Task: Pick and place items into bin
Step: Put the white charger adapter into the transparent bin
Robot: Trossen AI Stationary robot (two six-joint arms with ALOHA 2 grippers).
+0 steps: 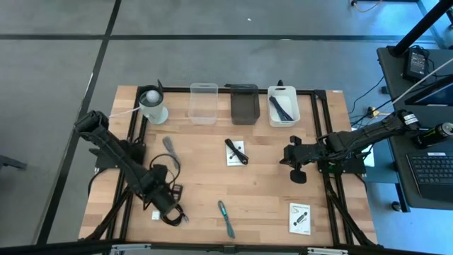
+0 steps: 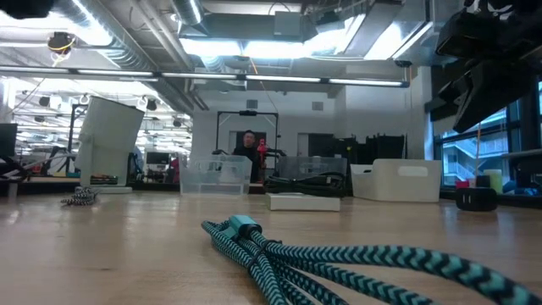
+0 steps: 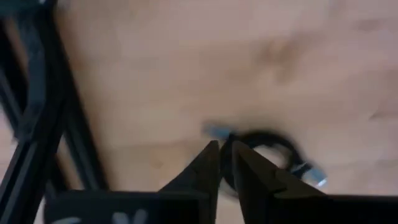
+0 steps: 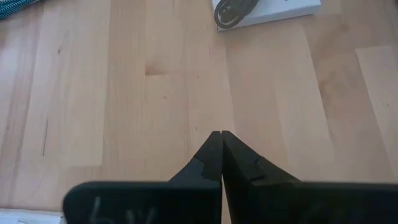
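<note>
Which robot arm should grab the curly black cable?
The left. Its gripper is already above the black coiled cable near the table's front left. The right gripper is shut over bare wood on the right side.

The left arm reaches from the tabletop's left edge toward its near-left part, bent at the elbow, with its left claw [image 1: 168, 207] low over the wood and its fingers [image 3: 208, 163] a narrow gap apart. The right arm stretches in from the right side, its right claw [image 1: 289, 154] hovering with fingers [image 4: 212, 152] pressed together.
</note>
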